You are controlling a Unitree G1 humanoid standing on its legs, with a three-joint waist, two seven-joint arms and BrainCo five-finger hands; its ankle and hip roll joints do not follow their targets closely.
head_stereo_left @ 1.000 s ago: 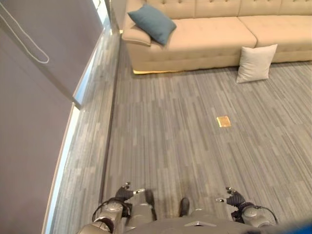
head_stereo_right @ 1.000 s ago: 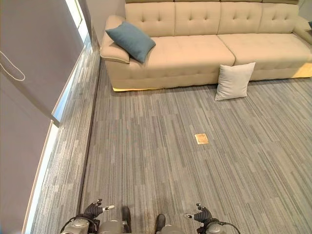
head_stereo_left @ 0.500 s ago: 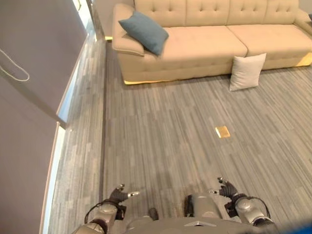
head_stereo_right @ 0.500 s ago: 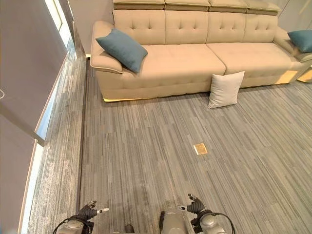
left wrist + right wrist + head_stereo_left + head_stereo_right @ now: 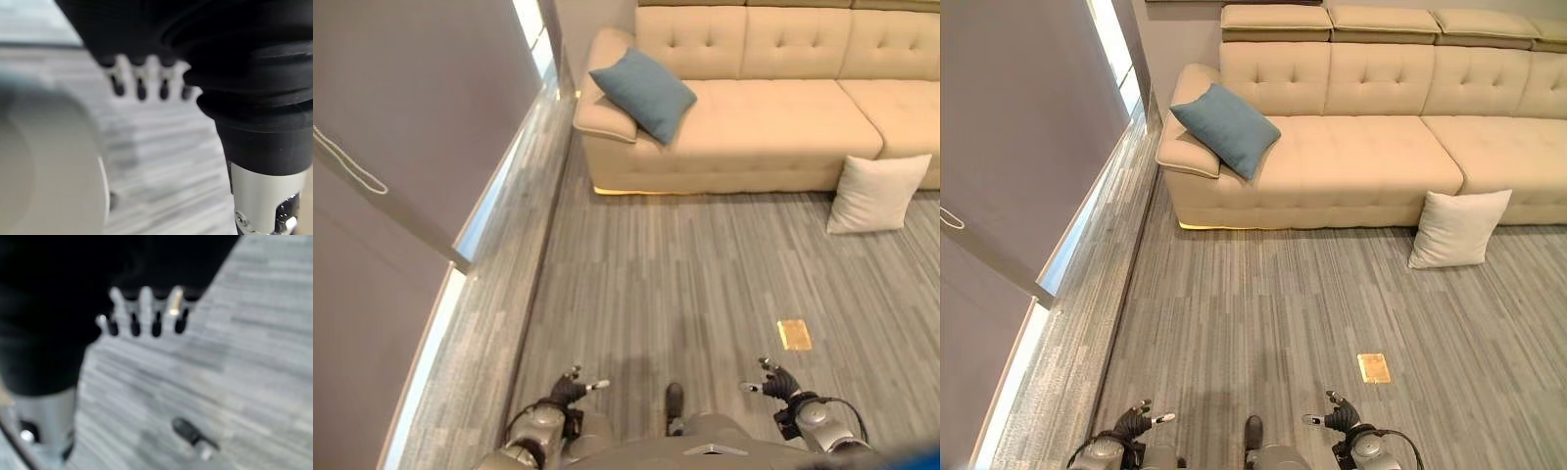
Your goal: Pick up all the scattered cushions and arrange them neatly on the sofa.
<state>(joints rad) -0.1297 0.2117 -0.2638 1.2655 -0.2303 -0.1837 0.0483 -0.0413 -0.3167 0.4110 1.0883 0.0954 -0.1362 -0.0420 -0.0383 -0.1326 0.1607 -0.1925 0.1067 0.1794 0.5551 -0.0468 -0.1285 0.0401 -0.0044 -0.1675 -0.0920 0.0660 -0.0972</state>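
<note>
A square teal cushion (image 5: pixel 1225 129) leans on the tufted beige sofa's (image 5: pixel 1371 162) armrest; a pale cushion (image 5: pixel 1456 229) (apparently soft fabric) stands on striped grey carpet (image 5: pixel 1253 313). Left hand (image 5: pixel 570 389) and right hand (image 5: pixel 775 382) hang released, empty.

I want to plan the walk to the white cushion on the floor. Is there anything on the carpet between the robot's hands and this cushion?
Nothing visible blocks the way. The white cushion leans against the front of the sofa, and grey carpet lies between it and the right hand and left hand. A small brass floor plate lies in between, apparently flat.
</note>
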